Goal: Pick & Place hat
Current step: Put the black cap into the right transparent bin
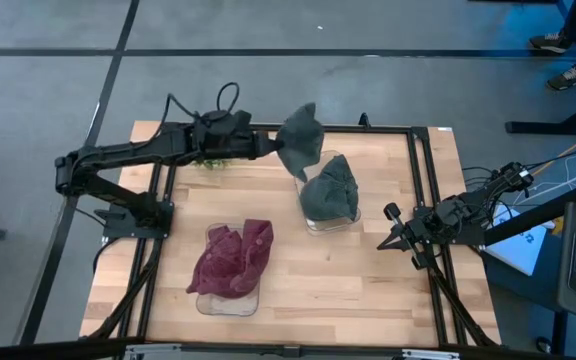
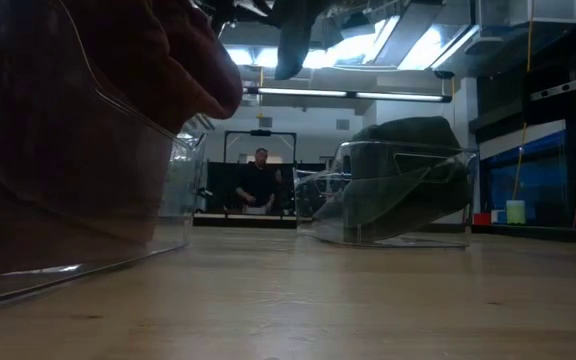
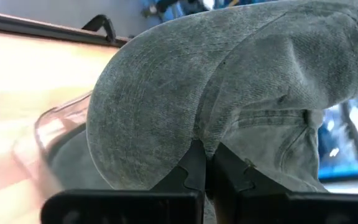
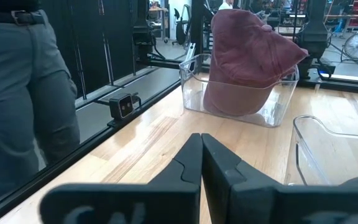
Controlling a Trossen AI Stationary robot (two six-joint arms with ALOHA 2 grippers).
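Behind the table (image 1: 368, 270), the low view shows a person (image 2: 259, 180); the left gripper (image 3: 206, 163) pinches a grey hat (image 3: 229, 93) between closed jaws, and the right gripper (image 4: 201, 155) rests closed, empty.

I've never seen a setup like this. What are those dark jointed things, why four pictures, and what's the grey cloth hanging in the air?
Those are two robot arms at a wooden table, each ending in a two-finger gripper. One camera looks straight down, one sits at table height, and one rides on each wrist. The left gripper is shut on a grey hat, holding it above a clear bin that already contains another grey hat. A second clear bin holds a dark red hat. The right gripper waits, shut and empty, near the table's right side. A person stands in the room behind.
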